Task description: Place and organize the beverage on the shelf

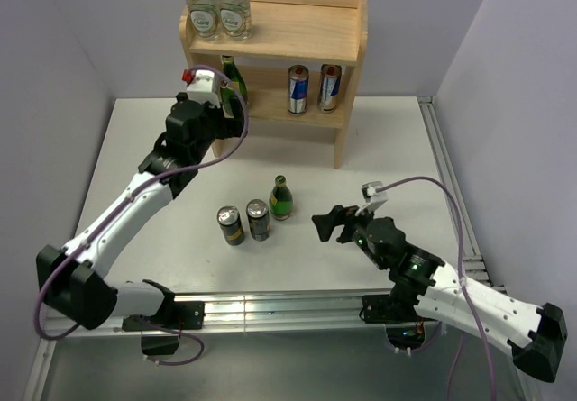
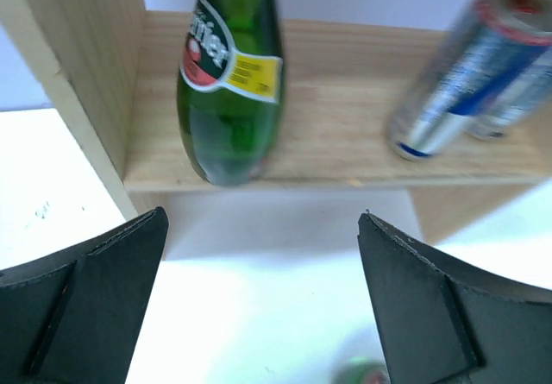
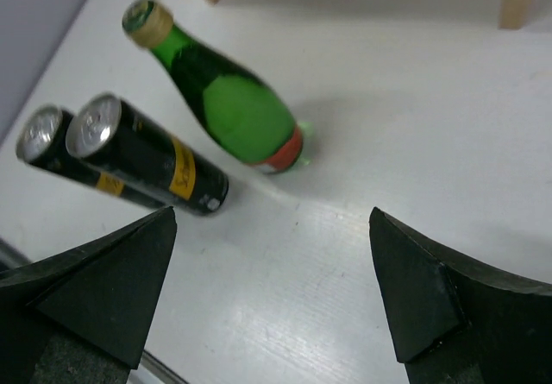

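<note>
The light-wood shelf [image 1: 297, 31] stands at the back of the table. Two clear water bottles [image 1: 216, 4] stand at the left of its top board. On its lower tier stand a green bottle [image 2: 228, 82] at the left and two blue-and-silver cans [image 1: 311, 87], which also show in the left wrist view [image 2: 466, 73]. My left gripper [image 1: 234, 105] is open and empty just in front of that green bottle, apart from it [image 2: 263, 220]. On the table stand another green bottle [image 1: 282, 197] and two black cans [image 1: 244, 223]. My right gripper [image 1: 323, 223] is open and empty just right of them [image 3: 272, 216].
The shelf's left side panel [image 2: 78, 65] is close to my left finger. In the right wrist view the table's green bottle [image 3: 233, 108] and the black cans [image 3: 147, 155] lie ahead and to the left. A metal rail [image 1: 297, 306] runs along the near edge.
</note>
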`<move>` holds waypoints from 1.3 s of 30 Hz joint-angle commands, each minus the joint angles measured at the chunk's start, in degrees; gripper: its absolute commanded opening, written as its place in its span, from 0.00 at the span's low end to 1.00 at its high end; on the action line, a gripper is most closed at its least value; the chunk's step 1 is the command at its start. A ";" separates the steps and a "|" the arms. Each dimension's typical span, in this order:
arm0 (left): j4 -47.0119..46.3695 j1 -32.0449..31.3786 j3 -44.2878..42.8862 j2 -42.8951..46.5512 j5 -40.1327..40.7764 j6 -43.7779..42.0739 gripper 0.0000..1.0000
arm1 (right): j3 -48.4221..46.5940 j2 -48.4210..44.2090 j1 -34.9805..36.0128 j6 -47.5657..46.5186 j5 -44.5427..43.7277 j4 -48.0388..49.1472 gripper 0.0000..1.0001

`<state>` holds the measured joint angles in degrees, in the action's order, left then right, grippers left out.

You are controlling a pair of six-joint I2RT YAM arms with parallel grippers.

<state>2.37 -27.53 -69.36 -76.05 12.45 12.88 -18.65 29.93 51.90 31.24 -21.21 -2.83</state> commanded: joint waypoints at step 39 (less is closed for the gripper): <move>30.41 -22.04 9.86 33.42 23.32 14.10 0.99 | -20.54 68.41 -1.01 -5.32 -4.10 42.64 0.78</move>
<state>31.75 -49.32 -59.61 -43.16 34.35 26.85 -37.58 97.01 51.44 26.83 -22.48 35.88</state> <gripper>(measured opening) 0.994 0.833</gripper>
